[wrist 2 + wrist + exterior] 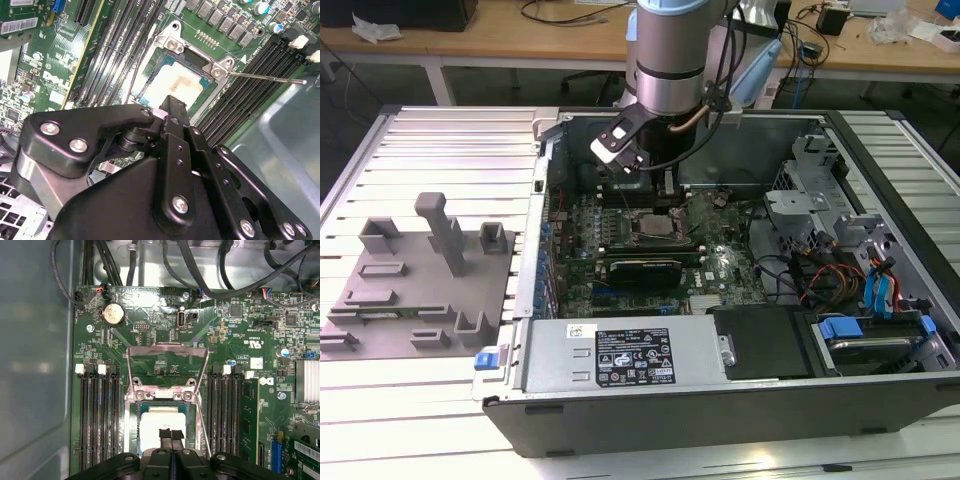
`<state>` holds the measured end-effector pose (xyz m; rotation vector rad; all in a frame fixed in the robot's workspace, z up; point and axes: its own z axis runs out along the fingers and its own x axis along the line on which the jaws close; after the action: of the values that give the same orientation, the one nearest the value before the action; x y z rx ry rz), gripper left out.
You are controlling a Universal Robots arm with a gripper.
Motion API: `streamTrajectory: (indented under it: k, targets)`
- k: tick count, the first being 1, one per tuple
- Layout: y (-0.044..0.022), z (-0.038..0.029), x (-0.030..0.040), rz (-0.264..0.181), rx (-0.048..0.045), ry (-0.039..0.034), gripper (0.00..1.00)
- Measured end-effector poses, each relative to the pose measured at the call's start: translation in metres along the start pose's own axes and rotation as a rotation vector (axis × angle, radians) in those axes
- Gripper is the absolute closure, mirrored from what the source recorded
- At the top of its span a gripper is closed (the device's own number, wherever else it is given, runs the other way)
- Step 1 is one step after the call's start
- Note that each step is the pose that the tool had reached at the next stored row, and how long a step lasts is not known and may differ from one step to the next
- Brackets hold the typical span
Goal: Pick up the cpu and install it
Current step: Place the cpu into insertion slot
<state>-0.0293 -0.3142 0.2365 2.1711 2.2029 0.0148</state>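
First wrist view | cpu (pixel 152 432) flat in socket (pixel 134 407), mid-board (pixel 150 305), frame (pixel 167 351) raised | gripper (pixel 171 434) tips pressed together, holding nothing, just over cpu; contact unclear | judged light, thin, stiff, slick lid, fragile underside: grip opposite side edges

cpu (pixel 155 426): pale silver-white square, lying flat inside socket (pixel 135 412), between memory slot banks (pixel 97 415); retention frame (pixel 167 348) flipped open.

My arm (pixel 665 60) is a silver-grey cylinder with pale blue caps and black cables (pixel 732 45); my gripper (pixel 171 434) is black, fastened with silver screws (pixel 180 204).
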Motion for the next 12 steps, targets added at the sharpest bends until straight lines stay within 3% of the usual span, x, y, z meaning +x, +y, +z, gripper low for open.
streamTrajectory:
  k: [12]
  targets:
    - [0.0003,-0.0072,-0.0002,0.0,-0.0001,0.0,0.89]
